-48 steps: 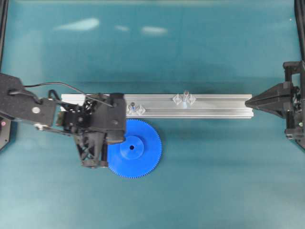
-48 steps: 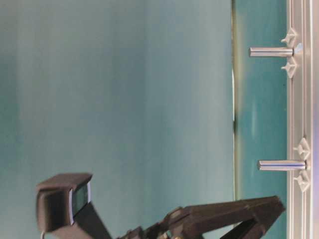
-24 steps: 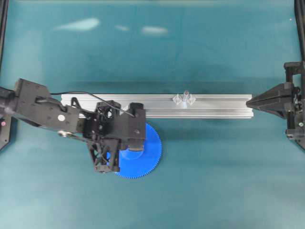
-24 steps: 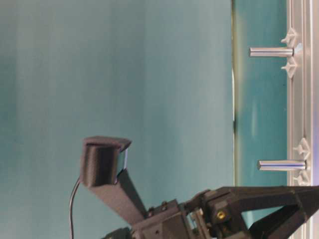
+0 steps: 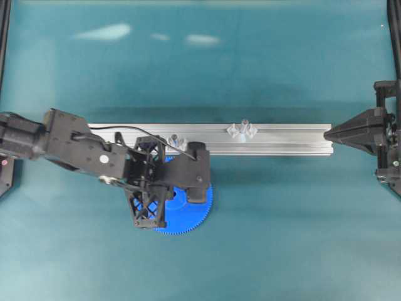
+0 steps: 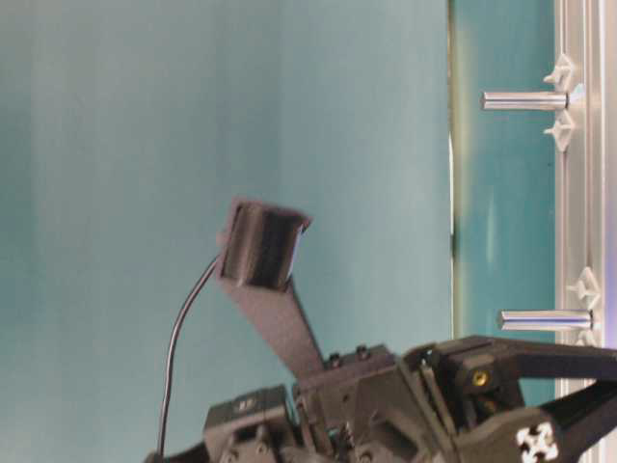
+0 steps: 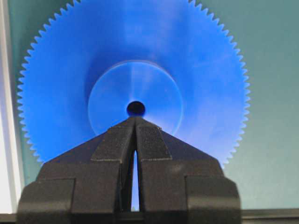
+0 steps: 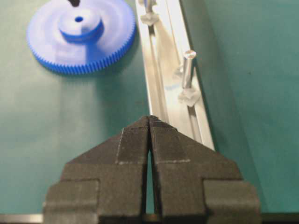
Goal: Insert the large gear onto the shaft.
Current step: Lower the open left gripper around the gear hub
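Approach step: left gripper [image 7: 135, 122], jaws clenched and empty, tips above the large gear [image 7: 205, 70] hub; next, jaws must spread to grasp it

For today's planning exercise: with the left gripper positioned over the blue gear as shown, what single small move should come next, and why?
Probably open the left gripper: its jaws are shut, tips meeting just short of the hole in the large gear, which lies flat on the table beside the rail. Nothing is held, and shut jaws cannot take the raised hub.
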